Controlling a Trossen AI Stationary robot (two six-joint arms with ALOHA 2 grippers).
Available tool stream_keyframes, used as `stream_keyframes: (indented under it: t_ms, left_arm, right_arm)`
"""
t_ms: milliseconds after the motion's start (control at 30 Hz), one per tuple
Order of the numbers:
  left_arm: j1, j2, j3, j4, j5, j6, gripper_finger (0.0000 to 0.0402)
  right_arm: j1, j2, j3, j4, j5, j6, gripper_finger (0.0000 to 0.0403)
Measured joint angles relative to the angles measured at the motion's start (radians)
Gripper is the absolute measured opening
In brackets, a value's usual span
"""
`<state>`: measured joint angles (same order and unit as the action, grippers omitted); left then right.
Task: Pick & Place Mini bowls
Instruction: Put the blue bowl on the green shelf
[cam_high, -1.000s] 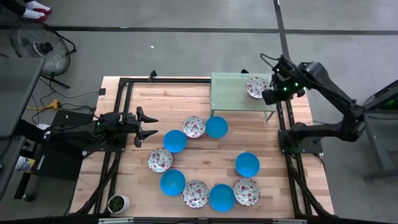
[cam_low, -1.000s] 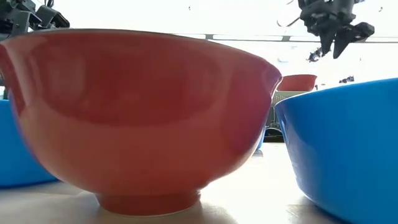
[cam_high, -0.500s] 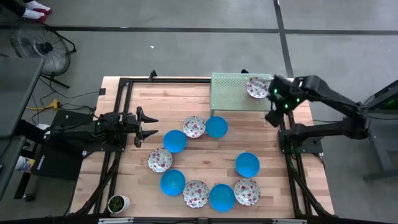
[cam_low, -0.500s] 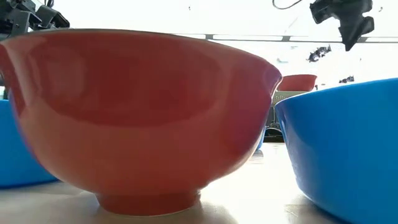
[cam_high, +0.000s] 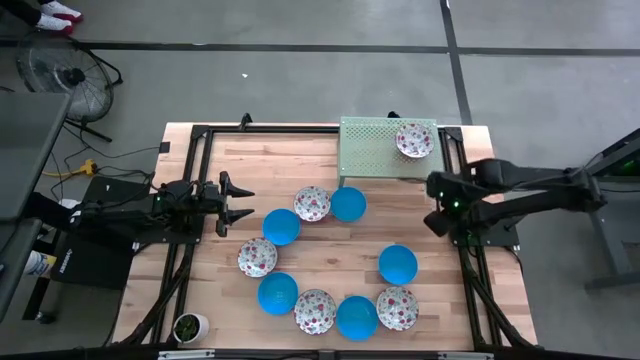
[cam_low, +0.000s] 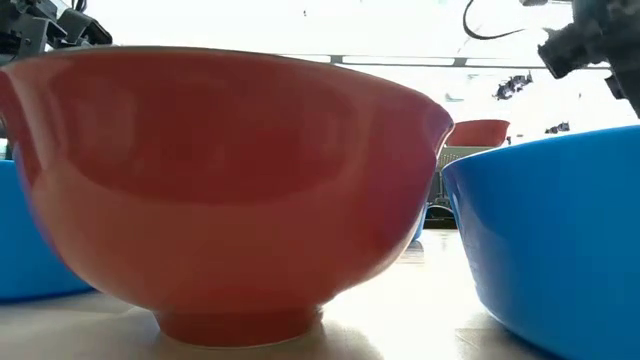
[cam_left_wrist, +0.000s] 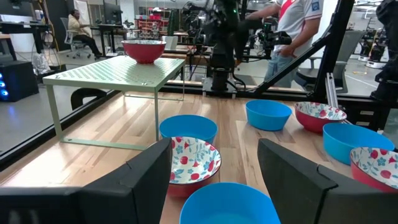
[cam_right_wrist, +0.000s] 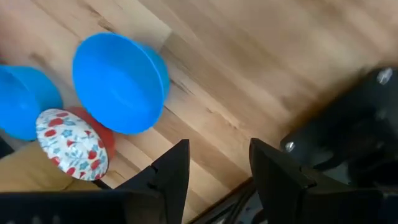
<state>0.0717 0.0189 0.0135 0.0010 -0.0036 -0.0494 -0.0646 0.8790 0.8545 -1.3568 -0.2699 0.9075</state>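
Note:
Several mini bowls stand on their bases in a loose ring on the wooden table, plain blue ones (cam_high: 348, 204) alternating with white floral ones (cam_high: 312, 204). One more floral bowl (cam_high: 414, 140) sits on the green perforated shelf (cam_high: 380, 150) at the far right. My right gripper (cam_high: 436, 205) hovers open and empty over the table's right edge, just on the near side of the shelf. In its wrist view it (cam_right_wrist: 217, 177) looks down on a blue bowl (cam_right_wrist: 121, 81) and a floral bowl (cam_right_wrist: 71, 144). My left gripper (cam_high: 235, 200) waits open at the left, pointing level at the ring.
A small white cup with a plant (cam_high: 190, 326) stands at the near left corner. Black frame rails (cam_high: 462, 190) run along both sides of the table. Bare wood lies inside the ring of bowls (cam_high: 335, 255). People stand in the room beyond the table (cam_left_wrist: 292, 25).
My right gripper has swung from over the green shelf toward the table's near edge along the right rail, sinking and rolling as it went. It stays open and empty. The floral bowl rests unmoved on the shelf.

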Motion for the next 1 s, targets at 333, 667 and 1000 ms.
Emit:
stream_keyframes:
  t_ms: [333, 667, 1000]
  left_arm:
    - [0.0, 0.0, 0.0, 0.0, 0.0, 0.0, 0.0232]
    - [0.0, 0.0, 0.0, 0.0, 0.0, 0.0, 0.0232]
    - [0.0, 0.0, 0.0, 0.0, 0.0, 0.0, 0.0232]
  right_arm:
    - [0.231, 0.102, -0.146, 0.314, -0.004, 0.438, 0.0154]
    - [0.341, 0.298, -0.166, 0.474, 0.041, 0.552, 0.0154]
    - [0.36, 0.449, -0.166, 0.555, 0.089, 0.522, 0.0153]
